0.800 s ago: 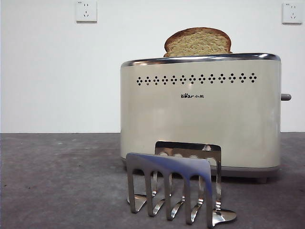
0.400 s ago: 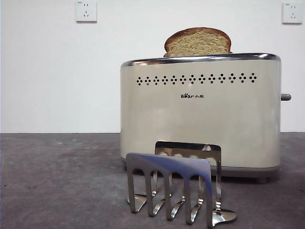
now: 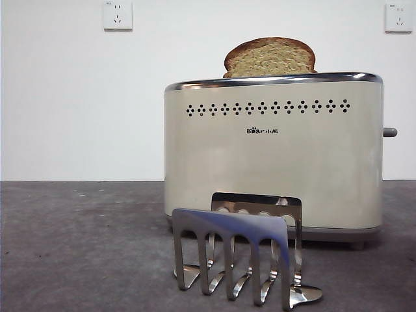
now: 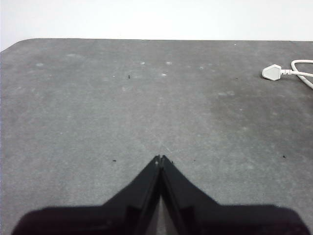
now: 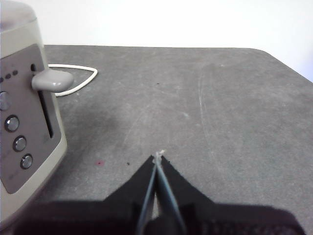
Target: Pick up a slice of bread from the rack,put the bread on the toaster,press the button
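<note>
- Front view: one toaster (image 3: 273, 156) stands on the grey surface (image 3: 78, 247), and one slice of bread (image 3: 270, 57) sits upright in its top, the domed crust rising above the chrome rim.
- One rack (image 3: 242, 253) stands just in front of the toaster, lower than it, with no bread in its slots.
- One button (image 3: 389, 132) projects from the toaster's narrow end at the picture's right edge.
- Two wall sockets (image 3: 117, 15) hang on the white wall behind, one near each upper corner.
- Neither arm shows here; the surface to the left of the toaster lies open.
- Left wrist view: the left gripper (image 4: 160, 157) hangs over bare surface with its jaws clenched together, grasping nothing. One white plug (image 4: 272, 72) with its cable lies well apart, near the far edge.
- Right wrist view: the right gripper (image 5: 158, 155) is likewise clenched and empty, beside the toaster's end panel (image 5: 24, 127).
- The grey button lever (image 5: 53, 80) sits at the top of its slot, with four round knobs (image 5: 12, 123) below it; open surface runs out to the far edge and rounded corner.
</note>
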`<action>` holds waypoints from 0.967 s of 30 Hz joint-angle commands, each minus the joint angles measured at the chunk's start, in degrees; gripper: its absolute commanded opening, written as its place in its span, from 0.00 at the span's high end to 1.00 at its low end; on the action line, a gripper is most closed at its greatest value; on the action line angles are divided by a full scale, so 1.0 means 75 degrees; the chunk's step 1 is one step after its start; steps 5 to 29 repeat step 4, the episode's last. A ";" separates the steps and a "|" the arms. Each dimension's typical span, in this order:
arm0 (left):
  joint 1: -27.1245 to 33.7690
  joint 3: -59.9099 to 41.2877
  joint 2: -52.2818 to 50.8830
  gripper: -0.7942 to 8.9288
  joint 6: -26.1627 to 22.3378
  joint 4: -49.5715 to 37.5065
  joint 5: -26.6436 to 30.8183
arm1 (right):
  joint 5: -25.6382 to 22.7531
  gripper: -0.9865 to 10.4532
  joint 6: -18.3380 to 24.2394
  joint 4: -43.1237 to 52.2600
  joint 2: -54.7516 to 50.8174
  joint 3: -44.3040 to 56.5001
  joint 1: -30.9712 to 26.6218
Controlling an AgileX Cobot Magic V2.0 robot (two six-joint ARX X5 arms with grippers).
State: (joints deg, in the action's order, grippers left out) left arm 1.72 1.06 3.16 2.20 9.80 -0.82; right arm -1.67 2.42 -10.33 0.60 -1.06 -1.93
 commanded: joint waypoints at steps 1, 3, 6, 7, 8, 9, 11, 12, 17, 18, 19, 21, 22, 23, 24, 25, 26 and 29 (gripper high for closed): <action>0.0017 -0.0085 0.0003 0.92 0.0052 -0.0041 -0.0035 | -0.0038 0.91 0.0038 -0.0038 -0.0017 0.0032 0.0006; 0.0017 -0.0085 0.0003 0.92 0.0050 -0.0038 -0.0035 | -0.0038 0.91 0.0038 -0.0041 -0.0017 0.0032 0.0006; 0.0017 -0.0085 0.0003 0.92 0.0052 -0.0041 -0.0035 | -0.0038 0.91 0.0038 -0.0044 -0.0015 0.0032 0.0006; 0.0017 -0.0085 0.0003 0.92 0.0052 -0.0041 -0.0035 | -0.0038 0.91 0.0038 -0.0044 -0.0015 0.0032 0.0006; 0.0017 -0.0085 0.0003 0.92 0.0052 -0.0041 -0.0035 | -0.0038 0.91 0.0038 -0.0044 -0.0015 0.0032 0.0006; 0.0017 -0.0085 0.0003 0.92 0.0052 -0.0041 -0.0035 | -0.0038 0.91 0.0038 -0.0044 -0.0015 0.0032 0.0006; 0.0017 -0.0085 0.0003 0.92 0.0052 -0.0041 -0.0035 | -0.0038 0.91 0.0038 -0.0044 -0.0015 0.0032 0.0006; 0.0017 -0.0085 0.0003 0.92 0.0052 -0.0041 -0.0035 | -0.0038 0.91 0.0038 -0.0044 -0.0015 0.0032 0.0006; 0.0017 -0.0085 0.0003 0.92 0.0052 -0.0041 -0.0035 | -0.0038 0.91 0.0038 -0.0044 -0.0015 0.0032 0.0006; 0.0017 -0.0085 0.0003 0.92 0.0052 -0.0041 -0.0035 | -0.0038 0.91 0.0038 -0.0044 -0.0015 0.0032 0.0006; 0.0017 -0.0085 0.0003 0.92 0.0052 -0.0041 -0.0035 | -0.0038 0.91 0.0038 -0.0044 -0.0015 0.0032 0.0006; 0.0017 -0.0085 0.0003 0.92 0.0052 -0.0041 -0.0035 | -0.0038 0.91 0.0038 -0.0044 -0.0015 0.0032 0.0006; 0.0017 -0.0085 0.0003 0.92 0.0052 -0.0041 -0.0035 | -0.0038 0.91 0.0038 -0.0044 -0.0015 0.0032 0.0006; 0.0017 -0.0085 0.0003 0.92 0.0052 -0.0041 -0.0035 | -0.0038 0.91 0.0038 -0.0044 -0.0015 0.0032 0.0006; 0.0017 -0.0085 0.0003 0.92 0.0052 -0.0041 -0.0035 | -0.0038 0.91 0.0038 -0.0044 -0.0015 0.0032 0.0006; 0.0017 -0.0085 0.0003 0.92 0.0052 -0.0041 -0.0035 | -0.0038 0.91 0.0038 -0.0044 -0.0015 0.0032 0.0006; 0.0017 -0.0085 0.0003 0.92 0.0052 -0.0041 -0.0035 | -0.0038 0.91 0.0038 -0.0044 -0.0015 0.0032 0.0006; 0.0017 -0.0085 0.0003 0.92 0.0052 -0.0041 -0.0035 | -0.0038 0.91 0.0038 -0.0044 -0.0015 0.0032 0.0006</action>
